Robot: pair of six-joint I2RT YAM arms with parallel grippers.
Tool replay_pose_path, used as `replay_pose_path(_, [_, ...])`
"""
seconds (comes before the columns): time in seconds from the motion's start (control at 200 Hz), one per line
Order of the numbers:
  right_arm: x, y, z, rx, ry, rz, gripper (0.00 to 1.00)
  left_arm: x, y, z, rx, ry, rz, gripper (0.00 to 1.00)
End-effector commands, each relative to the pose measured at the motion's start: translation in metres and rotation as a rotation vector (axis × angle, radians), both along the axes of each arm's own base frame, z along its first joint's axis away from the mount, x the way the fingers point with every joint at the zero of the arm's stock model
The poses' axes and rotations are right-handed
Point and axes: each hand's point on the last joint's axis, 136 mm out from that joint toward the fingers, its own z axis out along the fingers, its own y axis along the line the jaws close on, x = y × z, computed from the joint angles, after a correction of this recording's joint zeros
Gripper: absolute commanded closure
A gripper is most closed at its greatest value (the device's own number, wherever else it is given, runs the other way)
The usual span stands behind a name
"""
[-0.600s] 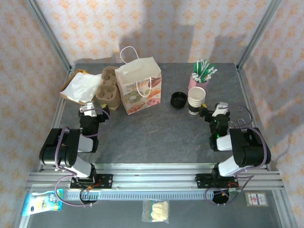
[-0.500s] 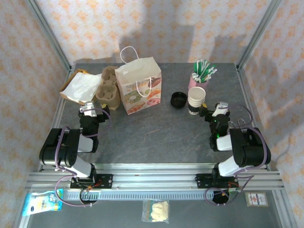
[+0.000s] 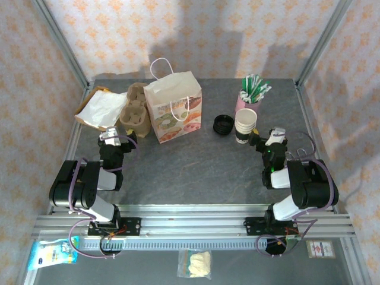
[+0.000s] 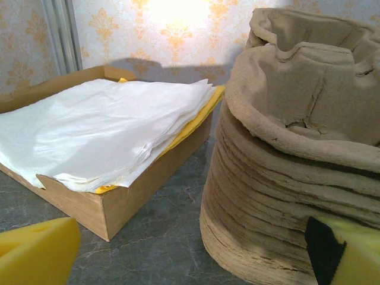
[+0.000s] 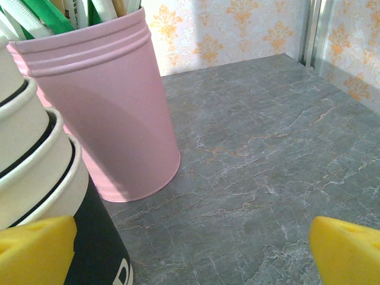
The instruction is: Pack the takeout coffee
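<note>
The takeout coffee is out of view; no lidded cup shows. A lidless stack of white paper cups (image 3: 245, 124) with a dark lower band stands at the right, close on the left in the right wrist view (image 5: 35, 172). Loose black lids (image 3: 222, 124) lie just left of the stack. My right gripper (image 3: 268, 139) hovers beside the stack, open (image 5: 190, 255), with bare table between its yellow fingertips (image 5: 35, 252). My left gripper (image 3: 114, 136) hovers at the left, open (image 4: 190, 255), facing a stack of pulp cup carriers (image 4: 297, 148).
A printed paper bag (image 3: 173, 110) with handles stands upright at the back centre, the pulp carriers (image 3: 133, 110) to its left. A cardboard box of white paper sheets (image 3: 98, 110) (image 4: 95, 136) lies at far left. A pink cup (image 3: 247, 101) (image 5: 113, 113) holds green-wrapped sticks behind the cups.
</note>
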Motion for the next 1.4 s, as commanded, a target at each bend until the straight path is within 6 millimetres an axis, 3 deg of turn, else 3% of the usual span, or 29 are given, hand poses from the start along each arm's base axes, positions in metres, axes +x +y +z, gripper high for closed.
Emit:
replay_pose_path(0.0, [0.006, -0.002, 0.014, 0.003, -0.053, -0.023, 0.00, 0.006, -0.002, 0.015, 0.019, -0.054, -0.011, 0.01])
replay_pose_path(0.24, [0.006, -0.001, 0.016, 0.002, -0.055, -0.012, 0.00, 0.007, -0.002, 0.015, 0.019, -0.054, -0.011, 0.01])
replay_pose_path(0.52, [0.006, 0.006, 0.032, -0.001, -0.029, 0.030, 0.00, 0.013, -0.006, 0.024, 0.022, -0.036, -0.037, 0.01])
replay_pose_path(0.751, [-0.019, 0.001, 0.029, 0.017, 0.024, -0.004, 0.00, 0.007, -0.002, 0.038, 0.012, -0.050, -0.008, 0.01])
replay_pose_path(1.026, [-0.050, -0.012, 0.080, 0.128, -0.050, -0.096, 0.00, -0.022, 0.017, 0.068, -0.057, -0.104, 0.120, 0.01])
replay_pose_path(1.141, [-0.067, -0.034, 0.105, 0.364, -0.069, -0.274, 0.00, -0.038, 0.037, 0.089, -0.184, -0.076, 0.267, 0.01])
replay_pose_path(1.206, [-0.080, -0.045, 0.120, 0.605, -0.099, -0.399, 0.00, -0.052, 0.048, 0.102, -0.335, -0.063, 0.372, 0.01])
replay_pose_path(1.251, [-0.095, -0.052, 0.121, 0.796, -0.090, -0.515, 0.00, -0.061, 0.049, 0.106, -0.462, -0.048, 0.413, 0.01])
replay_pose_path(1.301, [-0.099, -0.043, 0.138, 0.856, -0.074, -0.472, 0.00, -0.061, 0.033, 0.109, -0.546, -0.008, 0.322, 0.01])
replay_pose_path(1.366, [-0.092, -0.019, 0.174, 0.827, -0.082, -0.275, 0.00, -0.056, -0.012, 0.118, -0.611, 0.047, 0.050, 0.01])
replay_pose_path(1.396, [-0.090, -0.012, 0.179, 0.836, -0.054, -0.245, 0.00, -0.058, -0.026, 0.120, -0.650, 0.067, -0.020, 0.01])
